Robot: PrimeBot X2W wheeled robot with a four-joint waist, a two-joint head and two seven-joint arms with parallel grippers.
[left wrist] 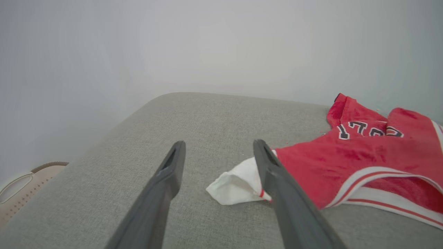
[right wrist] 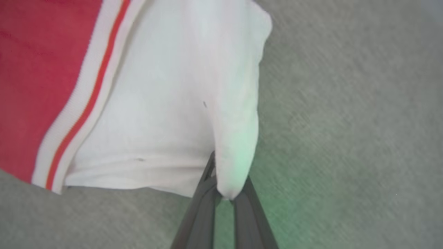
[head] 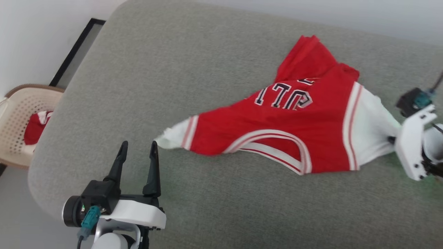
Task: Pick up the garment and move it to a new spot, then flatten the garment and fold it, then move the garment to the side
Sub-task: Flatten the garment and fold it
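Garment [head: 277, 138] stretches over the grey surface [head: 207, 207], right gripper [right wrist: 224, 197] clamped on its white corner, apparently to drag it; left gripper [head: 138, 145], lower left, gapes ready.

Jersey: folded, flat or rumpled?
Rumpled: the garment lies as a twisted band on the grey cushion, lettering creased, far end bunched. The right gripper is shut on its white end.

garment [head: 277, 138] on cushion [head: 166, 79], right of middle | left gripper [head: 139, 144] just beside its left tip | right gripper [head: 392, 140] at its right end | basket [head: 15, 128] left of cushion
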